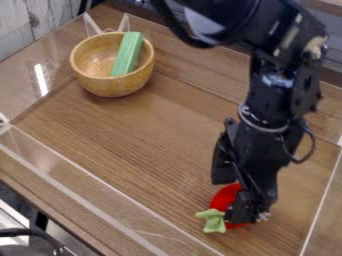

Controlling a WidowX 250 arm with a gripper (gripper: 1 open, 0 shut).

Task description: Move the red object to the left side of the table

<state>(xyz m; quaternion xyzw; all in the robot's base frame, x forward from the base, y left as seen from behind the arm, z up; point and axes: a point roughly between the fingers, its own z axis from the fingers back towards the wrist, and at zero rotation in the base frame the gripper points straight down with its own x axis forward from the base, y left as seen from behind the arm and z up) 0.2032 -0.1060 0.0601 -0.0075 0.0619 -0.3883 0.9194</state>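
Observation:
The red object (229, 197) lies near the front right corner of the wood-grain table (120, 140). Its light green leafy stem (211, 220) points toward the front edge. My gripper (242, 203) points straight down over it, open. One finger stands on each side of the fruit, and the black arm hides most of the fruit's body. I cannot tell whether the fingers touch it.
A wooden bowl (112, 68) holding a green block (128, 52) sits at the back left. Low clear acrylic walls run along the front edge (80, 185) and the right edge (321, 210), close to the fruit.

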